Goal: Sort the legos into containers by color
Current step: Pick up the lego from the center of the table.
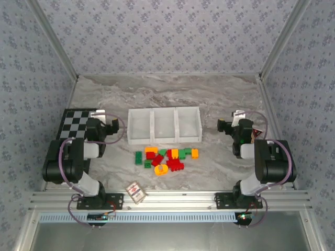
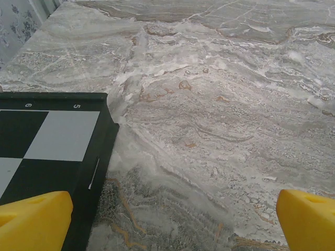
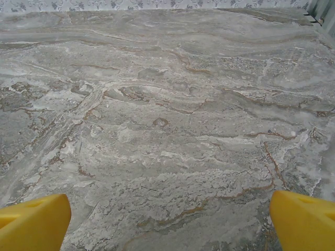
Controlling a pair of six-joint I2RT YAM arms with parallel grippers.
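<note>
Opening step, nothing sorted: left tool and right tool released wide, empty, legos heaped between them, just short of the containers; next likely needing one tool swung inward, down onto a single piece.

Bright even light, soft shadows, mild blur

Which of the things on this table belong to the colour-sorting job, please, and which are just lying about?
Part of the job:
- the legos, red, green and orange-yellow, loose just in front of the bins
- the containers, three white bins joined in a row

Just lying about:
- the checkerboard at the left
- the small red-patterned card near the front edge
</note>
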